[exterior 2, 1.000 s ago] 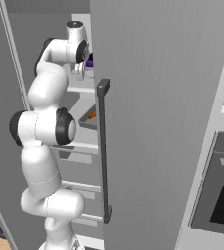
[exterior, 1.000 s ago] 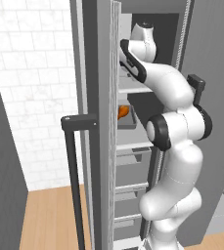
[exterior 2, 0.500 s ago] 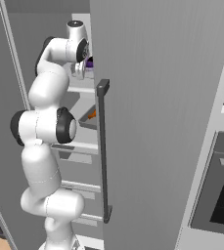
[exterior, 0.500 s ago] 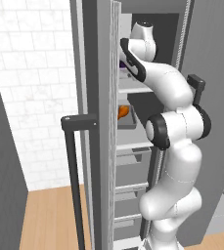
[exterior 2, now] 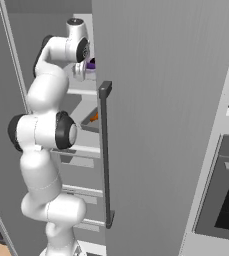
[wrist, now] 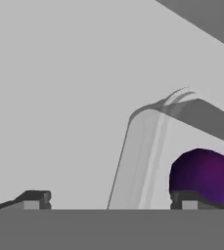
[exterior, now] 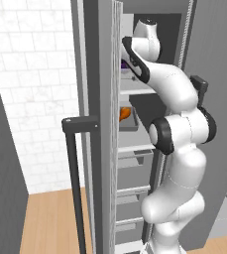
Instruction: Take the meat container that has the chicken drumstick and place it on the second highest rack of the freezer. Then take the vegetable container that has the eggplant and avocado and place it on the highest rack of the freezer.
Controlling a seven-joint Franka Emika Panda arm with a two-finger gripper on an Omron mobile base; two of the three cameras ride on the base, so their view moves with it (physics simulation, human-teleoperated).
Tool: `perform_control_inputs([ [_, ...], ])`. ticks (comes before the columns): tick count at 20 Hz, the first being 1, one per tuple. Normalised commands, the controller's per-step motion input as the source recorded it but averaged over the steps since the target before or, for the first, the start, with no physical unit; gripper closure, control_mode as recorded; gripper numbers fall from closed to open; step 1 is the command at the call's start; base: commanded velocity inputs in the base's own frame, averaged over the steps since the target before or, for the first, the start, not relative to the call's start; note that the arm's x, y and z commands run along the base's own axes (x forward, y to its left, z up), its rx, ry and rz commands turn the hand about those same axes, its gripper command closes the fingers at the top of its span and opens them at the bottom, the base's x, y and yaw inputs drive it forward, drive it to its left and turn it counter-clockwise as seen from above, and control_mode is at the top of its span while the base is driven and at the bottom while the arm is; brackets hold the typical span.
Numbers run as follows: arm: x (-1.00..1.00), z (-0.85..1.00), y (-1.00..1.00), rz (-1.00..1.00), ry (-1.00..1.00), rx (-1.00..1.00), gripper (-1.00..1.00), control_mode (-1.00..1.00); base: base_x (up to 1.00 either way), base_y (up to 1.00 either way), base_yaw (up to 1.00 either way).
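Note:
The freezer stands open with my arm reaching into its top. The vegetable container rests on the highest rack, and the purple eggplant lies inside it; the avocado is hidden. My gripper is open, its tips wide apart on either side of the container's near wall. The hand is beside the eggplant. One shelf lower, the meat container with the orange chicken drumstick sits on the second highest rack.
The freezer door with its dark bar handle fills the right base view's middle. Grey drawers lie below the shelves. A black oven is at the right, a white tiled wall at the left.
The jaws have spread wide and let go of the vegetable container, which stays on the top shelf. The arm has hardly moved.

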Motion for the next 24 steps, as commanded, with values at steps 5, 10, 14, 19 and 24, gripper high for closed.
perform_control_inputs([
  [5,-0.79,0.0,0.0,0.0,-0.34,0.0,-1.0,-1.0,0.0,0.0,0.0],
  [10,-0.72,-0.18,0.0,0.0,-0.37,0.0,-1.0,-1.0,0.0,0.0,0.0],
  [14,-0.91,0.08,0.0,-0.01,-0.32,0.03,-1.0,-1.0,0.0,0.0,0.0],
  [19,-1.0,0.62,-0.18,-0.08,-0.07,0.1,-1.0,-1.0,0.0,0.0,0.0],
  [24,-1.0,0.39,-0.23,-0.1,0.05,0.12,-1.0,-1.0,0.0,0.0,0.0],
])
